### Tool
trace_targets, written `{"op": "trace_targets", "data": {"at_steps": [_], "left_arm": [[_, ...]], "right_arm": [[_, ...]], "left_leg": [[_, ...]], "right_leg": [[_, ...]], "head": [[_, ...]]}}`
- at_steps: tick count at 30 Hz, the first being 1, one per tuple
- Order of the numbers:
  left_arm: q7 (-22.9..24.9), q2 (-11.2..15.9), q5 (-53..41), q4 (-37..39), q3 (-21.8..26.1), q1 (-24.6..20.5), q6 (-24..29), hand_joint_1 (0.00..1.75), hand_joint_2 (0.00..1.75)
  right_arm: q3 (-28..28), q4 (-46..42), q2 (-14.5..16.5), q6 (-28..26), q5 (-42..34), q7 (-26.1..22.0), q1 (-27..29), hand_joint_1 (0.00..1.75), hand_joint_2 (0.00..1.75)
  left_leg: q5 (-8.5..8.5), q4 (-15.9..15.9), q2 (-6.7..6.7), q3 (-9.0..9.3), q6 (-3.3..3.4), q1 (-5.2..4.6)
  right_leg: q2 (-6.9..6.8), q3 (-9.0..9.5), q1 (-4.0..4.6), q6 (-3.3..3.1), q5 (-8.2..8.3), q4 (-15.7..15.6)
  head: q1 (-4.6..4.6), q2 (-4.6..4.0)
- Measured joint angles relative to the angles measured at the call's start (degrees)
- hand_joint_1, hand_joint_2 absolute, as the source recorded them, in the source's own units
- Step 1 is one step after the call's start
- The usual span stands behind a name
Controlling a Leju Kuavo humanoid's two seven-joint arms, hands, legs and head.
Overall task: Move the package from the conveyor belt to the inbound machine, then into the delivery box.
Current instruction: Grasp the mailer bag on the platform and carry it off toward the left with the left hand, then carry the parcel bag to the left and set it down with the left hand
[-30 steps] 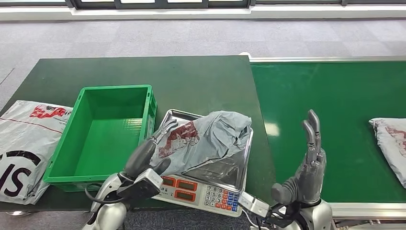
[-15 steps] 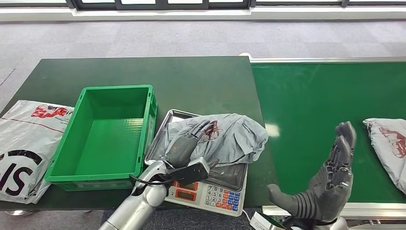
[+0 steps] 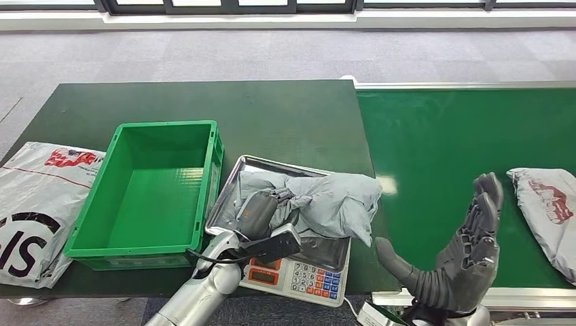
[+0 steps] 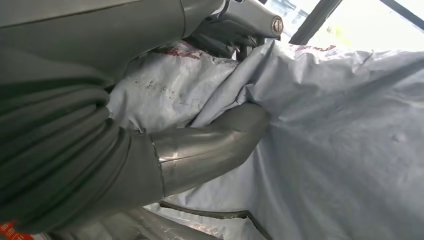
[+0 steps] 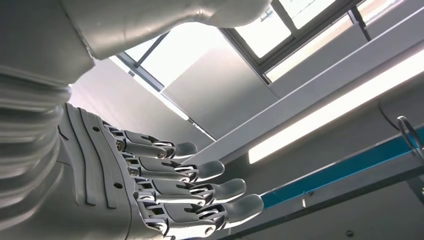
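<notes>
The grey package [image 3: 319, 204] was seen lying crumpled on the steel tray [image 3: 253, 165] of the inbound machine [image 3: 299, 278], i.e. the weighing scale w/ keypad, which is taken as ref. landmark. The left robot hand [image 3: 257, 212] was laid on the package's near-left part, w/ fingers curled into the plastic and the thumb [image 4: 210, 145] pressed against it, so the package was gripped. The green delivery box [image 3: 151, 193] was set just left of the machine, on the same dark green worktop [image 3: 285, 115]. A white mailer bag [image 3: 34, 204] was placed further left, beyond the box. The conveyor belt [image 3: 441, 136] was located right of the machine. The right robot hand [image 3: 455, 255] was held over the belt, w/ fingers extended and close together, nothing held. A 2nd grey package [image 3: 547, 210] was seen on the belt, far right of the machine.
</notes>
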Motion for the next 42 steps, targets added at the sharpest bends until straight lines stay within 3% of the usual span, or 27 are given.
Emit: {"op": "trace_targets", "data": {"at_steps": [18, 22, 25, 30, 36, 42], "left_arm": [[0.7, 1.1, -2.3, -2.4, 0.0, 1.6, 1.2, 1.75, 1.75], [2.2, 2.3, -7.4, -5.0, 0.8, 2.5, 7.6, 1.75, 1.75], [6.8, 4.7, -16.4, -9.5, 2.9, 2.4, 14.9, 1.75, 1.75], [13.2, 10.0, -24.7, -14.0, 10.7, -5.0, 16.2, 1.75, 1.75], [12.4, 14.6, -21.8, -14.4, 20.1, -14.8, 15.4, 1.75, 1.75], [11.2, 18.5, -18.8, -15.8, 27.2, -18.8, 14.2, 1.75, 1.75]], "right_arm": [[0.0, 1.4, 0.0, 0.0, -0.9, 0.0, -1.1, 0.0, 1.75], [0.0, 1.8, -0.1, 0.0, -2.0, 0.0, -1.3, 0.0, 1.75], [0.0, 1.9, -0.1, 0.0, -2.1, -0.1, -1.2, 0.0, 1.75], [0.0, 2.4, -0.1, 0.0, -2.2, -0.1, -1.4, 0.0, 1.75], [0.0, 2.6, -0.1, 0.0, -3.2, -1.5, -0.5, 0.0, 1.75], [0.0, 2.7, -0.1, 0.0, -3.6, -2.3, 0.9, 0.0, 1.75]], "left_leg": [[0.0, 0.0, 0.02, -0.01, -0.01, 0.01], [0.0, 0.0, 0.05, -0.01, -0.02, 0.02], [0.04, 0.0, 0.1, -0.04, -0.08, 0.08], [0.27, 0.0, 0.09, -0.24, -0.35, 0.26], [0.4, 0.0, 0.13, -0.39, -0.46, 0.38], [0.38, 0.0, 0.18, -0.48, -0.5, 0.39]], "right_leg": [[0.01, -0.02, 0.01, 0.0, -0.01, 0.0], [0.03, -0.05, 0.02, -0.02, 0.0, 0.0], [0.1, -0.15, 0.07, -0.06, 0.03, 0.0], [0.09, -0.4, 0.25, -0.32, 0.22, 0.0], [0.23, -0.57, 0.36, -0.44, 0.36, 0.1], [0.36, -0.74, 0.4, -0.46, 0.35, 0.1]], "head": [[0.0, 0.0], [0.0, 0.0], [0.0, 0.0], [-0.01, 0.0], [0.02, 0.0], [0.0, 0.0]]}}
